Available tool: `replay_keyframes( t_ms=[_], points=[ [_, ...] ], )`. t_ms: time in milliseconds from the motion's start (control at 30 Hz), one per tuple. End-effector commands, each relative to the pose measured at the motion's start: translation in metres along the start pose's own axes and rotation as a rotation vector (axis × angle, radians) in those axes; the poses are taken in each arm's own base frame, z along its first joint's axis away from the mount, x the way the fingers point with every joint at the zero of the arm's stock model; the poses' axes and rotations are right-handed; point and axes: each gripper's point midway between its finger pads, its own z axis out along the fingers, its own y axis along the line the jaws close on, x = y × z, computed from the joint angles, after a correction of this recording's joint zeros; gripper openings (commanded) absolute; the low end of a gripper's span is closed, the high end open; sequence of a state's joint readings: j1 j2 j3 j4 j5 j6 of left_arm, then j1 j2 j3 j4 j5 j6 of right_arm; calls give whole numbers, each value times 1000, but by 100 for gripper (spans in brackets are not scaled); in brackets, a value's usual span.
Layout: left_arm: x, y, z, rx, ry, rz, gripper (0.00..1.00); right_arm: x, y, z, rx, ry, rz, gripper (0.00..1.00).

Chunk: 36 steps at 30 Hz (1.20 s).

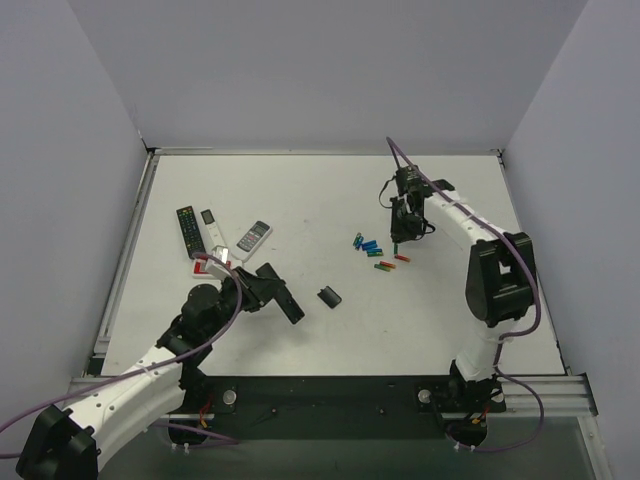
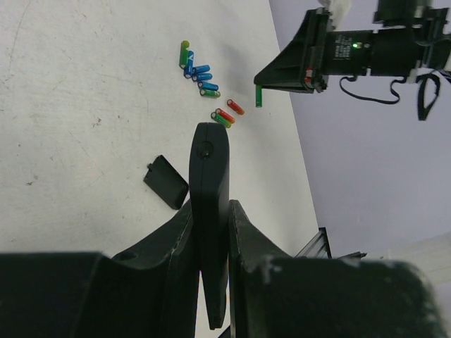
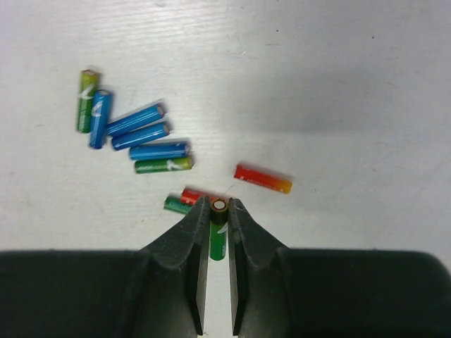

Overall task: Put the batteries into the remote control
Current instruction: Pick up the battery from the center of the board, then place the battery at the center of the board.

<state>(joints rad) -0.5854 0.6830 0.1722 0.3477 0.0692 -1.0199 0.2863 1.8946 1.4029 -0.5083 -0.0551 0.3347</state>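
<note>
Bright, even overhead light; soft faint shadows; sharp focus.

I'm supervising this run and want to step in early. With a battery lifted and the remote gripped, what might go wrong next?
The right claw pinches the green battery with much of it hanging below the tips, so it may slip. The remote sticks far out of the left claw, gripped near one end, so pressing a cell in could lever it loose.

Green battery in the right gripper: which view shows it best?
Right wrist: the green battery sits close up between the fingers, end cap towards the camera. Left wrist shows it side-on, a small stub under the right gripper. Top view: too small to make out.
</note>
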Motion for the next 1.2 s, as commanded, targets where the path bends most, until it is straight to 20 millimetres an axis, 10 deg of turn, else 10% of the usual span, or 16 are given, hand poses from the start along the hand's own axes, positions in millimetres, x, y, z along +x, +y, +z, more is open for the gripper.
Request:
replay_keyframes(
  t_ms=[0,600,1167],
  points=[
    [-26,-42,4,102,-56,-1,0,-14,20,-61,-54,-188,-54,0],
    [-34,-82,34,204,-10,-43,0,47,141,-212,-634,-696,-309,0],
    [-24,-76,30,229,-3,-62,0,110,197,-223,-819,-661,-503,0]
  ],
)
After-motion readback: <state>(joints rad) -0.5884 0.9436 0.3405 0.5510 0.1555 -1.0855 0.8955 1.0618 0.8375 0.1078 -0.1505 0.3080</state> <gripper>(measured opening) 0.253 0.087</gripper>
